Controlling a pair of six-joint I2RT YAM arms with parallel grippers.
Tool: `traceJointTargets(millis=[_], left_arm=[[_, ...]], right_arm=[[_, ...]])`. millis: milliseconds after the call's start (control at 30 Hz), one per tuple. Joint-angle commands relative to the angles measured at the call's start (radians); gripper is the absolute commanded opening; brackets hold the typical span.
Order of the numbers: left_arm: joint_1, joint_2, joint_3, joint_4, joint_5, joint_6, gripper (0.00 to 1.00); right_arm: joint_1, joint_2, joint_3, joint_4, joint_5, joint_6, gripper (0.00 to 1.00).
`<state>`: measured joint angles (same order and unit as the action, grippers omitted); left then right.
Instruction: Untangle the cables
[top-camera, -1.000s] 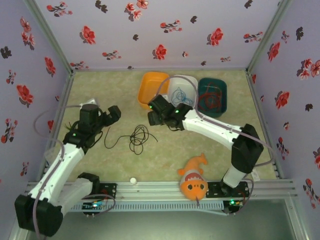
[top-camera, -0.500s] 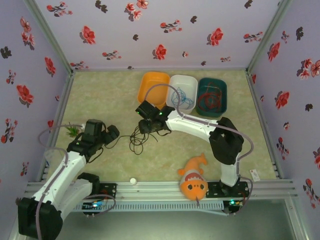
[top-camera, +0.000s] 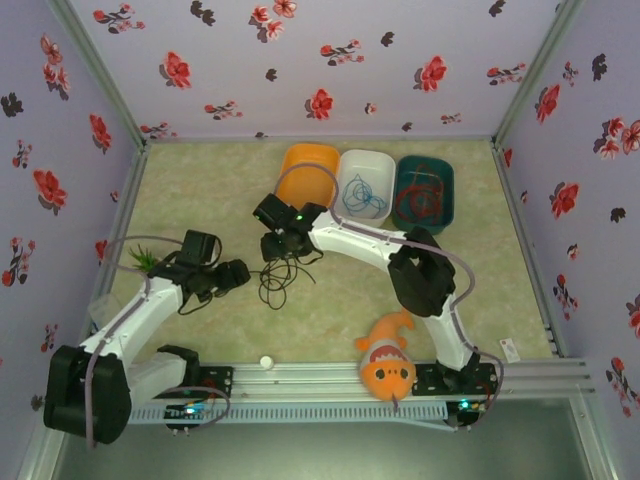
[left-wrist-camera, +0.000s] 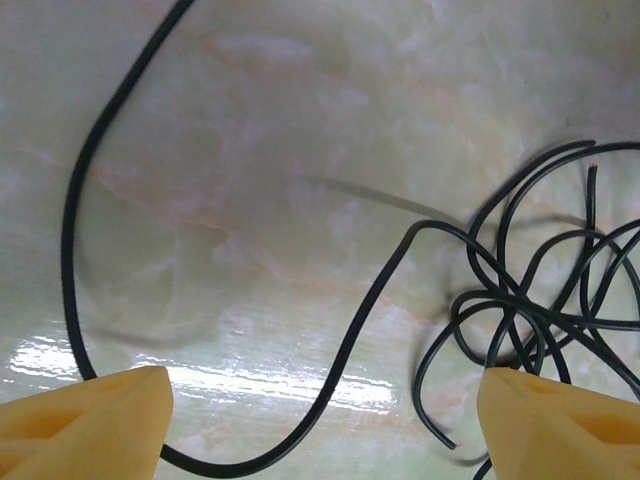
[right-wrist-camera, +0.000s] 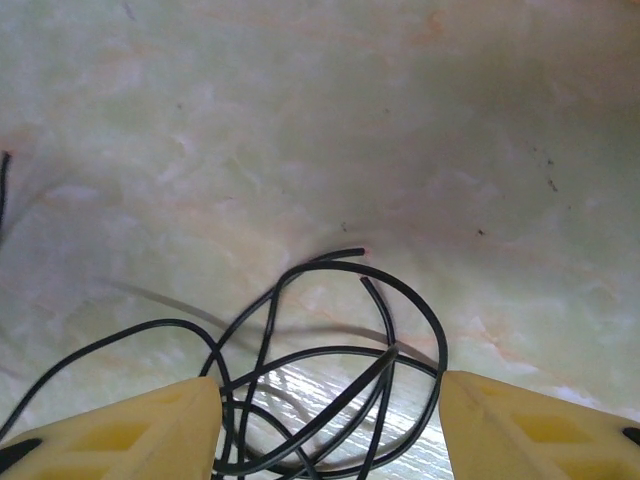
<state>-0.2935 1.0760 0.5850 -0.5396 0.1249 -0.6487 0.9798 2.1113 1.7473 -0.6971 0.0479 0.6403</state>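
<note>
I see my left claw (left-wrist-camera: 325, 410) spread open and empty, a strand of the black cable (left-wrist-camera: 505, 305) on the counter (left-wrist-camera: 300, 100) between its tips, my right claw (right-wrist-camera: 325, 400) open and empty too, straddling the coil

Your left arm (top-camera: 135, 315) runs up from its base, then bends right at the wrist. The left gripper (top-camera: 240, 272) (left-wrist-camera: 320, 400) points right, its yellow fingers (left-wrist-camera: 90, 420) spread wide. Your right arm (top-camera: 360, 240) folds at the elbow and stretches far left. The right gripper (top-camera: 273, 247) (right-wrist-camera: 325, 400) tips downward, jaws apart. The two grippers sit near each other, not touching.
</note>
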Motion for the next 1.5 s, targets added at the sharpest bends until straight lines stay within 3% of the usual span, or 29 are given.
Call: traceJointTargets(millis=[0, 200, 367, 600, 833, 1133, 1467], left_arm=[[0.003, 0.031, 0.024, -0.022, 0.049, 0.057, 0.79], [-0.005, 0.096, -0.008, 0.026, 0.092, 0.059, 0.69], [-0.014, 0.121, -0.017, 0.039, 0.100, 0.059, 0.46], [-0.029, 0.124, -0.028, 0.061, 0.110, 0.045, 0.27], [-0.040, 0.120, -0.035, 0.103, 0.110, 0.011, 0.00], [-0.036, -0.020, 0.065, 0.026, -0.045, 0.003, 0.00], [-0.032, -0.120, 0.182, -0.050, -0.100, 0.048, 0.00]], right_arm=[[0.005, 0.032, 0.027, -0.083, -0.002, 0.027, 0.59], [0.004, 0.039, 0.000, -0.079, -0.013, 0.031, 0.54], [0.003, 0.034, -0.020, -0.084, -0.010, 0.029, 0.45], [0.000, 0.007, -0.063, -0.059, -0.025, 0.023, 0.34], [-0.016, -0.038, -0.111, -0.066, 0.013, 0.016, 0.25], [-0.104, -0.174, -0.303, -0.055, 0.090, 0.031, 0.21], [-0.166, -0.251, -0.402, -0.094, 0.189, 0.039, 0.11]])
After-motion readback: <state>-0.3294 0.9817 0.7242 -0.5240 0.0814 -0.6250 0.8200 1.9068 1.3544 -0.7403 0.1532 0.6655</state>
